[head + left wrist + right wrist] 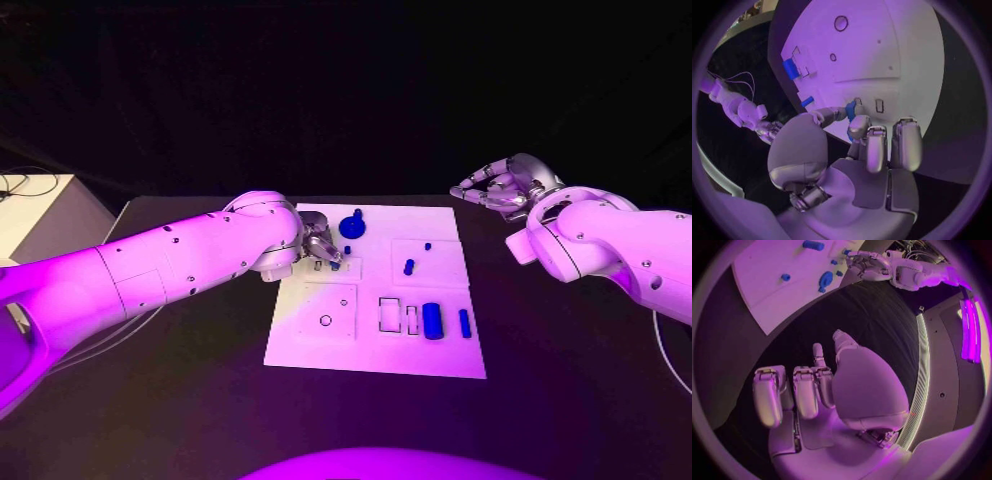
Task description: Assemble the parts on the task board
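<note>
The white task board (372,345) lies mid-table. My left hand (315,246) hovers over the board's far left part and pinches a small blue part (851,111) between thumb and a finger, close to the board's surface. A large round blue part (352,225) lies just beyond that hand. A short blue peg (410,266) stands mid-board. A thick blue cylinder (433,320) and a thin blue bar (464,322) lie at the near right, beside empty rectangular slots. My right hand (502,187) is raised off the board's far right corner, fingers apart, holding nothing.
A round hole (326,320) marks the board's near left panel. A pale box (43,215) stands at the table's far left edge. Dark table (577,380) surrounds the board on all sides.
</note>
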